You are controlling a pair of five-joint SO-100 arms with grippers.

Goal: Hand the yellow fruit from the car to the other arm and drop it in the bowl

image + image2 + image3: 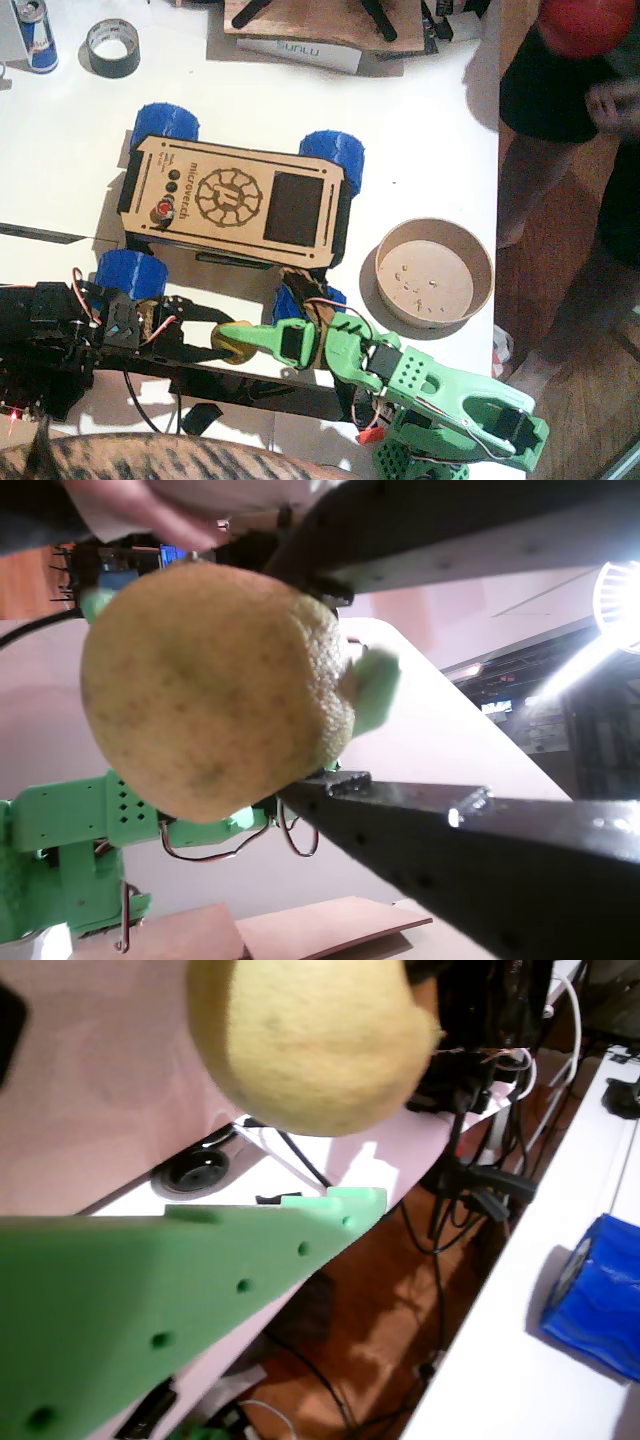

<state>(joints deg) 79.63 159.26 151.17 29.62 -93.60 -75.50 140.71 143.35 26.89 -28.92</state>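
The yellow fruit (pixel 237 344) hangs just above the table in front of the car (pixel 235 195), between the two arms. In a wrist view the fruit (pixel 210 690) fills the gap between two black jaws, so my left gripper (pixel 222 350) is shut on it. My right gripper (pixel 246 335), the green one, reaches in from the right with a fingertip (pixel 376 685) on either side of the fruit. In another wrist view a gap shows between the fruit (pixel 310 1040) and the green finger (pixel 200 1280), so that gripper is open. The bowl (pixel 480 262) stands empty at the right.
A black tape roll (pixel 112 48) and a can (pixel 38 35) stand at the back left. A person (pixel 560 90) with a red ball (pixel 585 25) stands past the table's right edge. A blue wheel (pixel 595 1295) lies near the green jaw.
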